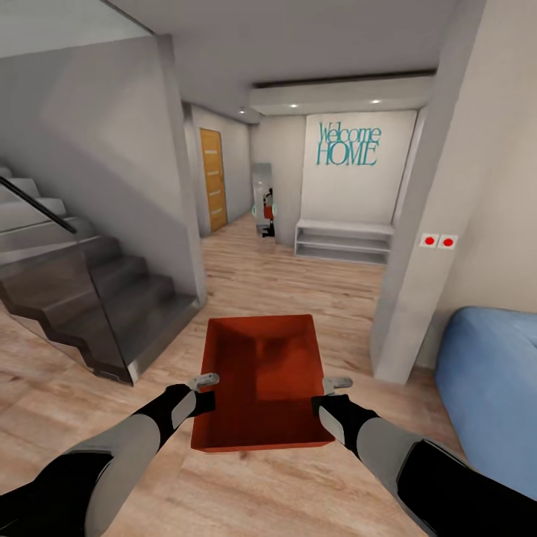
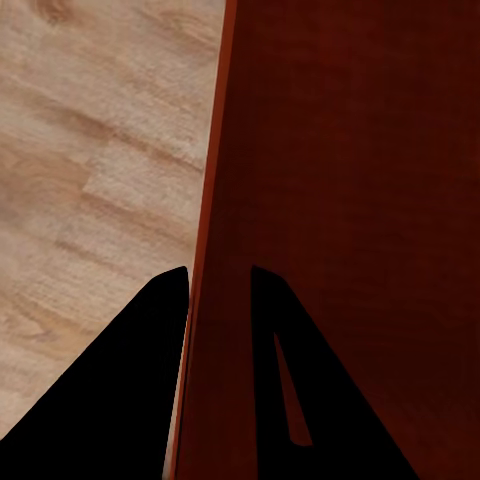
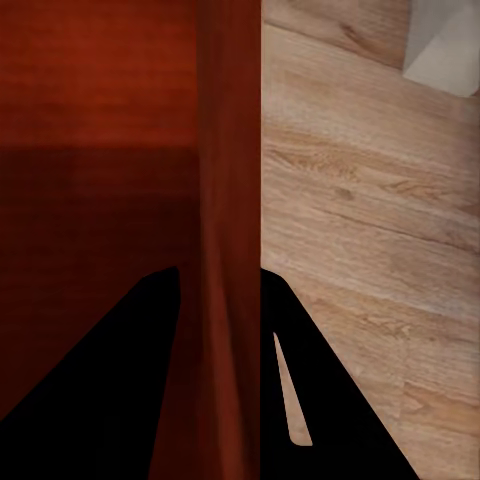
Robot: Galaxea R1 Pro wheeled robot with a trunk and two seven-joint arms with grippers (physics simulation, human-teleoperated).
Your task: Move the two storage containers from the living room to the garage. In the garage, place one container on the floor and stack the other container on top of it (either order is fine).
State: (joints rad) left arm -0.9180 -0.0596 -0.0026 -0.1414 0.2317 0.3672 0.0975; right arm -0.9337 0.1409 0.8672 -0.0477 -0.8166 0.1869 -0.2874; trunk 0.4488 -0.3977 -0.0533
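Fingers [image 2: 150,380] astride container [image 1: 262,373] wall (wrist views)

Light wood plank floor [image 1: 298,283] w/ stairs [image 1: 97,313], white shelf unit [image 1: 343,242], blue sofa [image 1: 492,388] on it.

One storage container [image 1: 262,380], two grippers, two red wall buttons [image 1: 438,241].
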